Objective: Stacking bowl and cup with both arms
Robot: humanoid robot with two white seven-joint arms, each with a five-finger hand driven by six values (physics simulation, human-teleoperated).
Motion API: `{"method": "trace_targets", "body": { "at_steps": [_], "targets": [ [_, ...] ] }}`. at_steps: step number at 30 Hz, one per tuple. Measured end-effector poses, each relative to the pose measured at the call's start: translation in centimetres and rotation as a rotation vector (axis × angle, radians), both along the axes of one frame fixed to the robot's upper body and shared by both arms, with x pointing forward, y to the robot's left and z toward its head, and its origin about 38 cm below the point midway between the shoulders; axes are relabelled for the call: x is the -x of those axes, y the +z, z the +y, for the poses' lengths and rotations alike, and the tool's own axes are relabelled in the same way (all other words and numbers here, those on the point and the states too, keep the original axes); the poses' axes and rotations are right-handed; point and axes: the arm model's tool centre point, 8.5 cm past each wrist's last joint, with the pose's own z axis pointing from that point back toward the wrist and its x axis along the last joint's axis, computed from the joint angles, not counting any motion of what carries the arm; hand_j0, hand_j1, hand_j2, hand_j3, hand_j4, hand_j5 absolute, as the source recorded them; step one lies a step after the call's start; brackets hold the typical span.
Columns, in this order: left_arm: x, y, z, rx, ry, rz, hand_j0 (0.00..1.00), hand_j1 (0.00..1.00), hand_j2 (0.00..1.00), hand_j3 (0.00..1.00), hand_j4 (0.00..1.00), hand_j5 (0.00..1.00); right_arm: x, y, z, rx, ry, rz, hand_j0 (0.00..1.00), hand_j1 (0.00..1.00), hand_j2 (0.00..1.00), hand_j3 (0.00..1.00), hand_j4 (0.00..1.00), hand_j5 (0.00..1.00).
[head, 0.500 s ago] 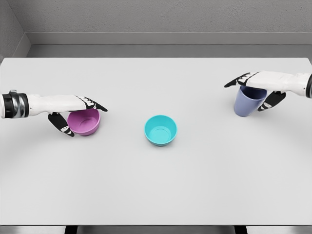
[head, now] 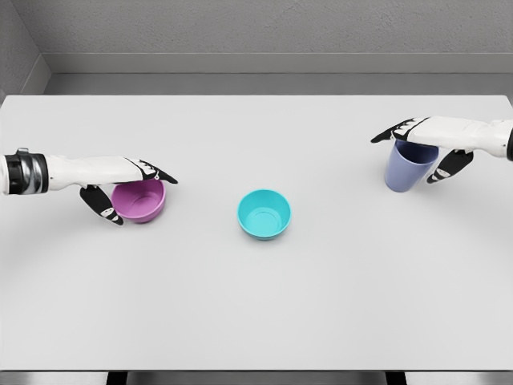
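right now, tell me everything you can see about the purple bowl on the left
The purple bowl is a small round bowl in matte pinkish purple, plastic by the look of it, with a plain rim and smooth inside. It sits upright on the white table, empty, toward the left side and left of the teal bowl, apart from it. The left hand is around it: dark-tipped fingers lie across the far rim and the thumb reaches down at its left side. Whether it is lifted yet cannot be told.

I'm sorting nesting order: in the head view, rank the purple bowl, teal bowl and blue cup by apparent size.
1. Purple plastic bowl and teal plastic bowl: look alike in width; a hand partly covers the purple one, so no ranking.
2. Blue plastic cup: narrowest, though taller.
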Motion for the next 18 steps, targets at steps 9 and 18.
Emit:
{"method": "trace_targets", "body": {
  "at_steps": [9, 18],
  "targets": [
    [0.01, -0.09, -0.08, -0.005, -0.005, 0.005, 0.93, 0.93, 0.93, 0.93, 0.93, 0.93, -0.16, 0.43, 0.08, -0.011, -0.002, -0.014, 1.0, 1.0, 1.0, 1.0, 1.0, 1.0],
    [0.0, -0.11, -0.15, -0.015, -0.012, 0.004, 0.79, 0.79, 0.79, 0.79, 0.79, 0.79, -0.22, 0.59, 0.09, -0.014, -0.003, -0.018, 1.0, 1.0, 1.0, 1.0, 1.0, 1.0]
  ]
}}
